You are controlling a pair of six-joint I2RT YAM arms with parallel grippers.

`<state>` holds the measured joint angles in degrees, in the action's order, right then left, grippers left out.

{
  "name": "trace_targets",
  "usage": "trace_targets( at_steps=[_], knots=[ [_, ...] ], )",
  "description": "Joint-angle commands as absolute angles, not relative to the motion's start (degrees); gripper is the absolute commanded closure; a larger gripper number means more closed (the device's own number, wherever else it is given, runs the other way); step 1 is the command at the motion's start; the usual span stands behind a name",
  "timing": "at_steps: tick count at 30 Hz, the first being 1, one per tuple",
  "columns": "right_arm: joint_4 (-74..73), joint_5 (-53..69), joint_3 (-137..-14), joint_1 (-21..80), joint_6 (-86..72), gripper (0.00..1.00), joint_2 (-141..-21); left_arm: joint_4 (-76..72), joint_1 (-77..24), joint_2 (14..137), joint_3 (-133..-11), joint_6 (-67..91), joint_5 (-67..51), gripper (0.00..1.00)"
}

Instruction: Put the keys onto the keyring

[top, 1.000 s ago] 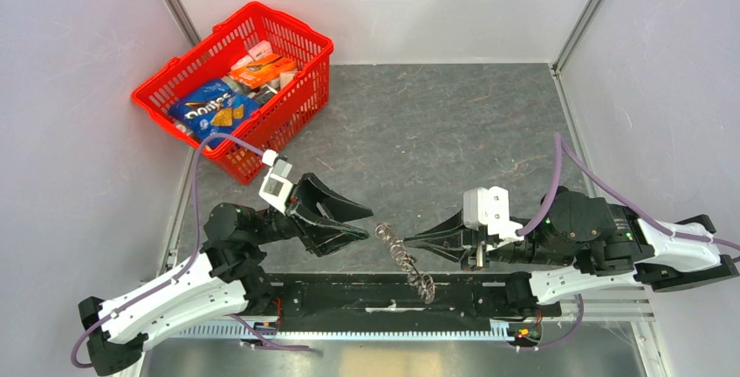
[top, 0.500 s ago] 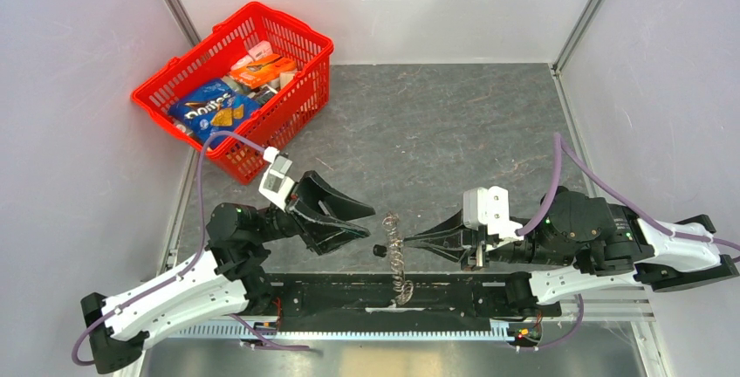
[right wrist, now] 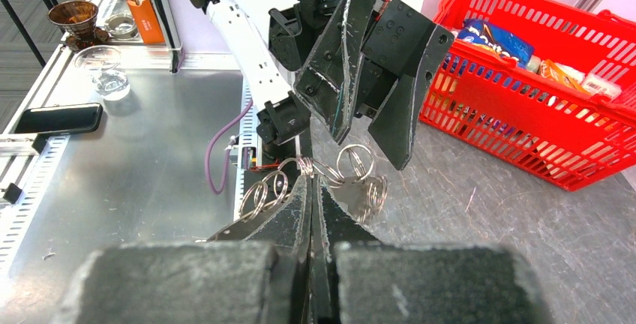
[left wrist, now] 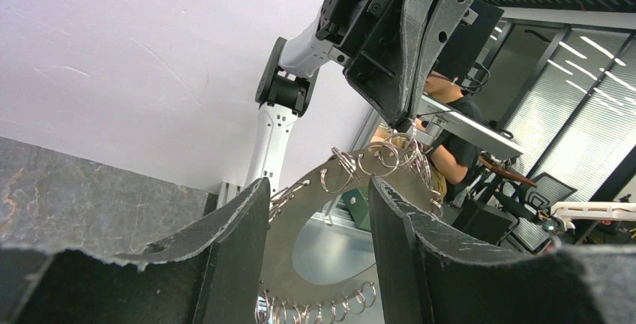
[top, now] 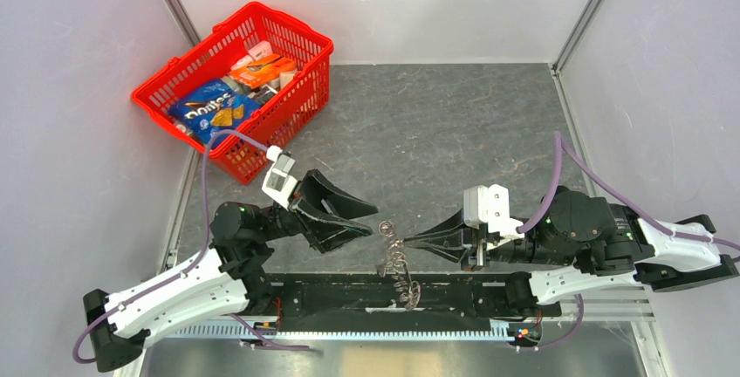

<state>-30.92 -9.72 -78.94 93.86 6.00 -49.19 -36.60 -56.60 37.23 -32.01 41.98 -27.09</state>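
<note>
Top external: a flat plate with a big hole and small metal rings along its edge hangs from the tip of my right jaws, over the worktop's point(top: 436, 133) near edge.
Right jaws: pressed shut, pinching the plate's upper end.
Left jaws: parted fairly wide, holding nothing, tips just beside that pinched end.
Long axis: I read the plate as running from the pinch down toward the near edge, crosswise to the line between both tips.
Nearer free arm: left; the plate sits straight ahead of its gap.

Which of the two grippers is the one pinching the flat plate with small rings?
The right gripper: its jaws are shut on the flat plate with small rings, while the left gripper stands open.
</note>
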Motion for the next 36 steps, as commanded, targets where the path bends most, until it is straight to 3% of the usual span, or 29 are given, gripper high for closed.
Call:
trace_targets(
  at_steps=[1,11,20,28,36],
  knots=[
    [-27.0,-8.8,-82.0,93.7,5.5,1.00,-48.8,-40.8,-56.5,37.7,-31.2,42.3,-27.4,0.43],
    [-26.9,-10.3,-81.8,93.7,5.9,1.00,-48.6,-40.0,-56.5,36.9,-30.0,41.2,-26.6,0.43],
    [-24.6,-30.3,-72.6,90.4,9.8,1.00,-49.7,-21.4,-56.5,29.3,-31.8,33.8,-17.6,0.43],
    [-20.4,-10.2,-62.0,60.2,-2.7,1.00,-54.6,-13.8,-56.5,23.1,-32.0,30.6,-14.3,0.43],
    [-23.6,4.7,-63.5,44.6,-5.9,1.00,-67.1,-10.1,-56.5,20.9,-31.8,29.2,-13.8,0.43]
  ],
)
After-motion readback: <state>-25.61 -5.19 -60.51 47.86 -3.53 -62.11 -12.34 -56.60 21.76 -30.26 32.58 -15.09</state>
